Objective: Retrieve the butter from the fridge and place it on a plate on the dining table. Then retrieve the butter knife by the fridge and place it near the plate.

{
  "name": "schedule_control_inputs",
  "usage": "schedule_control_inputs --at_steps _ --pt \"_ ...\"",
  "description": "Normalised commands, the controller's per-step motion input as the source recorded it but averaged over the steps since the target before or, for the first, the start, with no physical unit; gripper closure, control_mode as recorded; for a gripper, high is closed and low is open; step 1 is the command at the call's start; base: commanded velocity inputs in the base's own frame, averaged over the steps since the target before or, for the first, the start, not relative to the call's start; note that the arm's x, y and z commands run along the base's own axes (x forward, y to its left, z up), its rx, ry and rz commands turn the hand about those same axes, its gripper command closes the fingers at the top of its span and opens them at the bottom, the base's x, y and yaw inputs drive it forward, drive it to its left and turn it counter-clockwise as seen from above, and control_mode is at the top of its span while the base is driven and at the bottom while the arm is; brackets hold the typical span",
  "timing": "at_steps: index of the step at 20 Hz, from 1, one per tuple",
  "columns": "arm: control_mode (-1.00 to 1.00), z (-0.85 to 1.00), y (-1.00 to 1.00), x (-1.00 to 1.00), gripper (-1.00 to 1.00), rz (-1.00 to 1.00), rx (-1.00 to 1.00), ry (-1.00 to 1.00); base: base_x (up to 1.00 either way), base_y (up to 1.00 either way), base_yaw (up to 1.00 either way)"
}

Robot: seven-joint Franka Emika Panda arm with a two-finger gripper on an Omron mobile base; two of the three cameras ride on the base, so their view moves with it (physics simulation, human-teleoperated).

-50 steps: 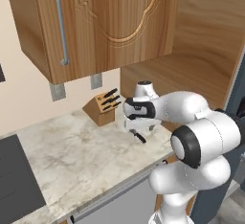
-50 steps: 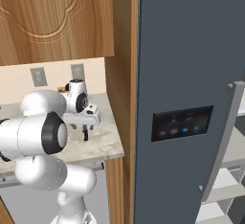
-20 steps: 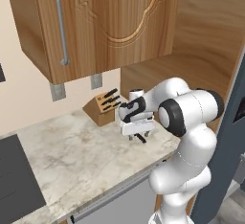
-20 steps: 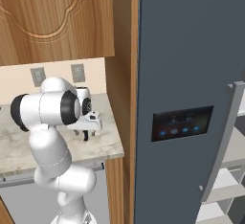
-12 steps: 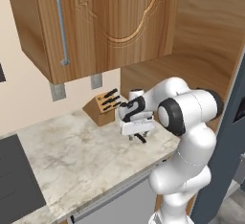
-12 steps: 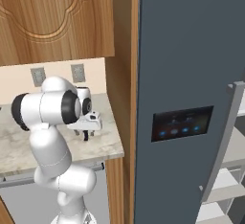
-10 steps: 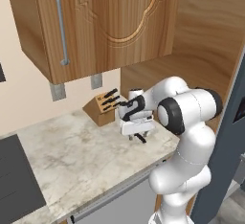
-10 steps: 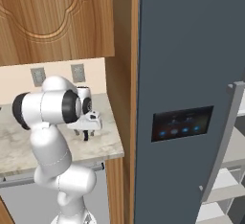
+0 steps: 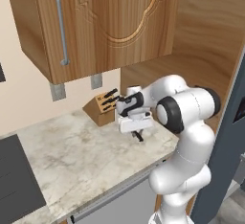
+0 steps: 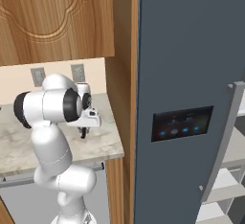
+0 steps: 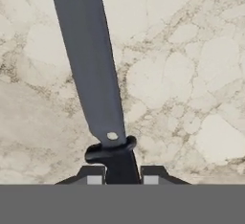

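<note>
Two dark jaws pinch the black handle of the slim dark-bladed butter knife (image 11: 91, 70), blade toward 12 o'clock over the marbled stone desk (image 11: 191, 74).

Kitchen corner with wood and stone.
Pale marbled stone counter (image 9: 72, 161) below a brown wooden wall cupboard (image 9: 110, 22) with a long grey handle (image 9: 61, 27). Cream wall (image 9: 24, 103) with two grey sockets (image 9: 57, 92). Wooden knife block (image 9: 99, 109) at the back.
</note>
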Motion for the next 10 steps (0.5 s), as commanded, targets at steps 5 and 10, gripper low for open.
schedule_control_inputs --at_steps 5,10 --pt "-1.00 0.56 0.10 -0.43 1.00 -0.05 -0.08 -0.01 0.00 0.00 0.00" --pt "-1.00 0.30 -0.21 -0.90 1.00 -0.07 -0.07 0.02 0.00 0.00 0.00"
